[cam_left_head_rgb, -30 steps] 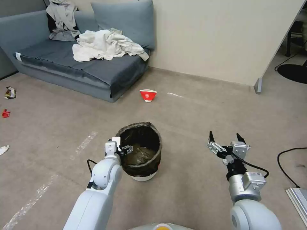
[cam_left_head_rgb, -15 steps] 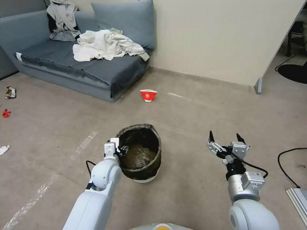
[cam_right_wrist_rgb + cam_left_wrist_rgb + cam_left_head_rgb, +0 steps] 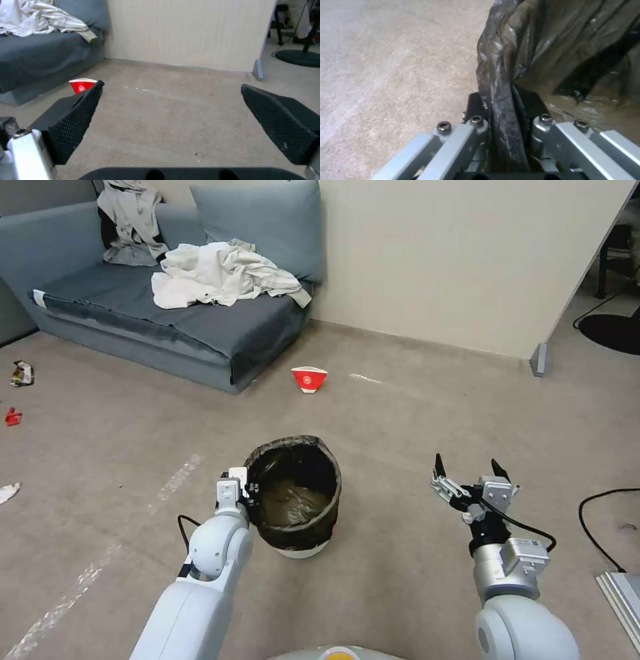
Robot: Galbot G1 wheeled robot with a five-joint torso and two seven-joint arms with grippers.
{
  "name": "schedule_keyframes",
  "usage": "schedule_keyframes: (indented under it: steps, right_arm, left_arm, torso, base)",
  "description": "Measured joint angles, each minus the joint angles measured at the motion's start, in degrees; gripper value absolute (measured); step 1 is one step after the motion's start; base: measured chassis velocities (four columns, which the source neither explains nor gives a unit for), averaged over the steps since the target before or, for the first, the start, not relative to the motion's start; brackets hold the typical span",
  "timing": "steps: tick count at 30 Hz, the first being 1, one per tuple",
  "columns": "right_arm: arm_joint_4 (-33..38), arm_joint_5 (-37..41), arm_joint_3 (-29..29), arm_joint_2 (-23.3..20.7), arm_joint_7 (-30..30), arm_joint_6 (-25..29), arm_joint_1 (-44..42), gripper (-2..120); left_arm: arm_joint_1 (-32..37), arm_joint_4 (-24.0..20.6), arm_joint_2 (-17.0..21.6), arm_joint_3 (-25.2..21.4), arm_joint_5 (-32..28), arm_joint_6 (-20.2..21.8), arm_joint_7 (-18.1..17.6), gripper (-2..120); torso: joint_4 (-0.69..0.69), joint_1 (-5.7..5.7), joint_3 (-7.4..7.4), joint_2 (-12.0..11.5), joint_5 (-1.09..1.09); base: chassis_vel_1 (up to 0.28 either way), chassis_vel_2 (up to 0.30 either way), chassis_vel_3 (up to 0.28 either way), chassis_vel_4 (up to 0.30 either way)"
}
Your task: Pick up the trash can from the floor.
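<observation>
Trash can [image 3: 297,500], judged light but slippery-lined, was pinched at its bagged rim, lower centre, by the left gripper [image 3: 250,491]; the right gripper [image 3: 469,468] was held wide apart.

Even, soft indoor light; faint shadows on the floor [image 3: 400,433]; glare on the bag liner [image 3: 496,57]; wrist views slightly blurred.

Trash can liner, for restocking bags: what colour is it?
Black, glossy and crinkled; the trash can liner shows best in the left wrist view.

trash can [image 3: 297,500] left side partly hidden by left gripper; sofa [image 3: 133,313] cropped
</observation>
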Motion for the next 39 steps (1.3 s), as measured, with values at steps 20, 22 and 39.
schedule_keyframes:
  steps: [20, 22, 39]
  right_arm:
    - [0.3, 0.0, 0.2, -0.3, 0.0, 0.1, 0.3, 100]
    - [0.4, 0.0, 0.2, -0.4, 0.0, 0.1, 0.3, 100]
    - [0.8, 0.1, 0.3, -0.3, 0.3, 0.2, 0.6, 100]
  left_arm:
    - [6.8, -13.3, 2.6, -1.0, -1.7, -5.4, -0.4, 5]
    - [7.2, -14.3, 2.8, -1.1, -2.2, -5.6, -0.3, 5]
    - [10.9, -22.4, 2.7, -4.1, -4.4, -12.1, 3.8, 4]
  torso:
    - [0.03, 0.0, 0.01, 0.0, 0.03]
    - [0.02, 0.0, 0.01, 0.0, 0.02]
    - [0.02, 0.0, 0.0, 0.0, 0.02]
  base:
    - [0.0, 0.0, 0.0, 0.0]
    - [0.0, 0.0, 0.0, 0.0]
    - [0.0, 0.0, 0.0, 0.0]
